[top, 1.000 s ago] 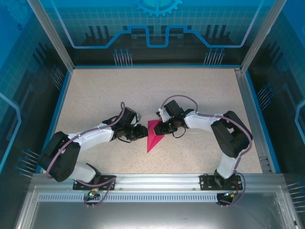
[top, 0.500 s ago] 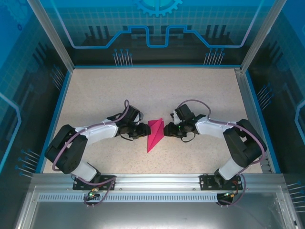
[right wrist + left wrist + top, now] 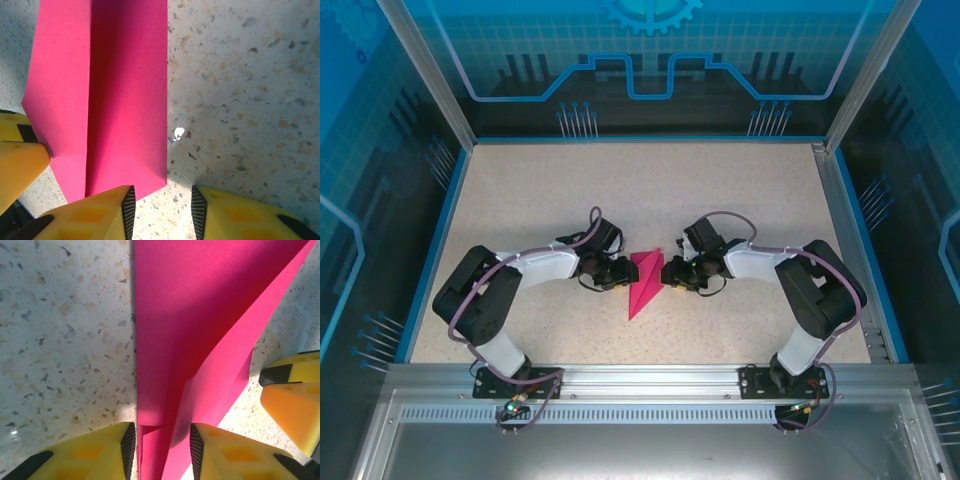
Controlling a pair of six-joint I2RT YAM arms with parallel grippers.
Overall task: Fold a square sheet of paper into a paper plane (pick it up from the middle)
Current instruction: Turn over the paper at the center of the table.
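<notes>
Magenta paper, thin and matte, lies on the speckled table (image 3: 520,190) as a half-made paper plane (image 3: 645,280): a slim wedge with its point toward the arms' bases and one flap lifting along its right side.

A second ago the right gripper (image 3: 672,276) sat over the paper plane's upper right part. It has since drawn back to just right of the paper, while the left gripper (image 3: 620,273) has stayed just left of it and that arm's elbow has swung forward. The two now flank the paper plane, which suggests that one crease has just been pressed and released and the next fold is being lined up.

From the left wrist, the paper plane (image 3: 180,330) shows a straight left edge, a long diagonal fold and a soft shadow under the raised layer. The left gripper (image 3: 162,440) has its fingers partly spread, with folded layers running between the ribbed black pads. I cannot tell whether the pads press them.

From the right wrist, the paper plane (image 3: 115,100) shows a crisp lengthwise crease and a square-cut corner. The right gripper (image 3: 162,202) is spread too, pinching nothing, with bare table in its gap beside that corner.
</notes>
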